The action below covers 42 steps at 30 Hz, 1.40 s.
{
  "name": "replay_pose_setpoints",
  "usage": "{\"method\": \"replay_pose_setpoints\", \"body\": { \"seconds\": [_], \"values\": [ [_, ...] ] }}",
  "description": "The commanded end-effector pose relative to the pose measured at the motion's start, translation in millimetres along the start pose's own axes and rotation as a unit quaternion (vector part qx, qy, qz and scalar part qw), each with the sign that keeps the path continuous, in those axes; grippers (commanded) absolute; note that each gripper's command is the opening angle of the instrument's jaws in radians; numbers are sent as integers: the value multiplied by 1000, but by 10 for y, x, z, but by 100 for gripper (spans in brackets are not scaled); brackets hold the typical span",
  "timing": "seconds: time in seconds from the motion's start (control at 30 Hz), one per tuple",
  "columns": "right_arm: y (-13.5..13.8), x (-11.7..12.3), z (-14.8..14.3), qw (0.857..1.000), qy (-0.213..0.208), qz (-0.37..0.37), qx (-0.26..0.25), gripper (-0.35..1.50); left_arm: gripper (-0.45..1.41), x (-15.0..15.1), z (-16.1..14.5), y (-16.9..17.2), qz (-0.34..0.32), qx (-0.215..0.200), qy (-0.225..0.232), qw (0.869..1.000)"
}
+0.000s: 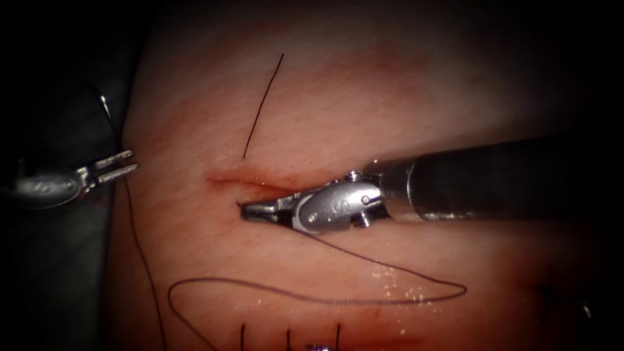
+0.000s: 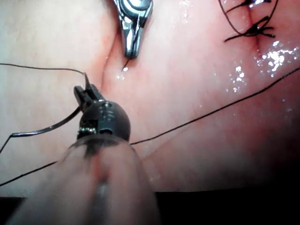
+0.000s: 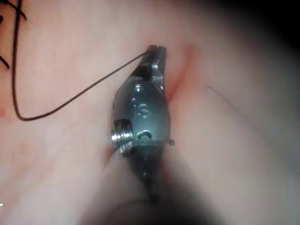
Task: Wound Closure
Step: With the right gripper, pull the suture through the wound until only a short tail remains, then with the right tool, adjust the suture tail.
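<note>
The cut (image 1: 260,184) runs across the middle of the tissue (image 1: 403,104), with red fluid along it. My right tool (image 1: 250,211) lies at the cut's left end, jaws shut on the thread (image 1: 390,266), which loops over the tissue below the cut. The same tool (image 3: 157,50) has the thread (image 3: 70,101) leading away from its tip. My left tool (image 1: 122,164) hangs at the tissue's left edge, left of the cut. It (image 2: 86,93) is shut on the curved needle (image 2: 47,126) near the pointed tip. The needle is out of the tissue.
The tail of the stitch's thread (image 1: 263,107) comes out of the tissue above the cut. Finished stitches (image 1: 288,337) stand along the lower edge, also seen as dark knots (image 2: 255,30). Thread (image 1: 143,260) trails down the tissue's left side.
</note>
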Motion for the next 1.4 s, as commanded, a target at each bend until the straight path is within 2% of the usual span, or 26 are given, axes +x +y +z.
{"method": "replay_pose_setpoints", "body": {
  "seconds": [0.03,0.33,0.53,0.87,1.0,1.03,1.07,1.1,1.17,1.23,1.33,1.4],
  "values": [
    [-9,2,1,1000,3,-1,3,-35,-45,-2,8,4,0,0,0,1000],
    [-40,33,-19,1000,10,-20,19,-35,-45,-2,9,5,0,-1,0,1000],
    [-74,63,-29,998,15,-30,47,-35,-45,-3,10,5,-3,0,0,1000],
    [-106,84,-42,997,12,-40,61,-35,-45,-2,11,5,-2,-1,-1,1000],
    [-110,91,-46,997,5,-41,67,-35,-45,-2,11,6,-2,-1,-1,1000],
    [-109,92,-46,997,0,-29,65,-15,-45,-2,11,6,-2,-1,-1,1000],
    [-105,93,-47,998,-10,-13,58,19,-45,-2,11,6,-2,-1,-1,1000],
    [-102,94,-49,998,-20,-6,52,41,-45,-2,11,6,-2,0,-1,1000],
    [-94,93,-52,998,-40,19,37,103,-45,-2,11,6,-2,-2,-2,1000],
    [-87,91,-59,996,-62,57,13,111,-45,-2,11,6,-2,-2,-2,1000],
    [-66,84,-73,993,-86,75,-8,138,-45,-2,11,6,-1,-2,-2,1000],
    [-51,78,-87,992,-91,86,-22,144,-45,-2,10,6,-1,-2,-2,1000]
  ]
}}
